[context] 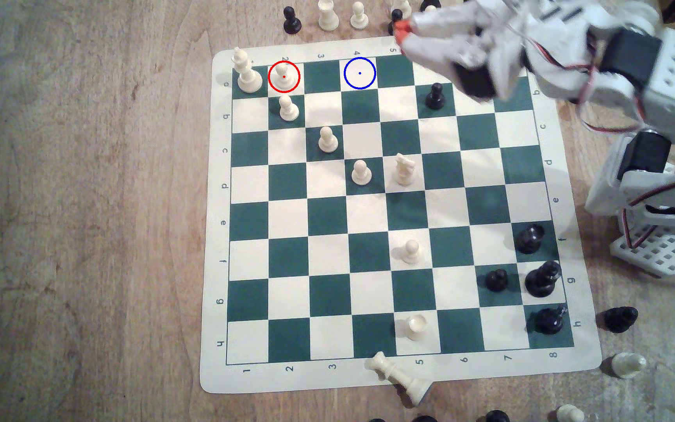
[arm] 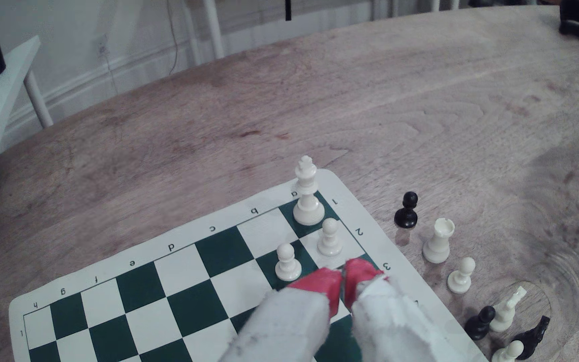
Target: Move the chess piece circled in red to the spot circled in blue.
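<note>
1. Pawn (context: 284,76) stands upright on the red-ringed cream square, in the board's (context: 214,227) top row as the exterior view shows it. King (context: 245,75) is just beside it on the exterior view's left; another pawn (context: 288,108) is on the next square below.
2. Blue spot (context: 360,73) is in the same row, two squares toward the exterior view's right. The dark square between is bare.
3. Gripper (arm: 343,275): red tips pressed nearly together, holding nothing, high above the table and well off to the exterior view's right of the pawn.
4. Handling, judged: light, hard, smooth plastic; likely slippery and easy to tip. Best hold at the neck under the ball head.
5. Room: tight on the king side and toward the neighbour pawn; open toward the spot. The board edge is close, with loose pieces beyond it.
</note>
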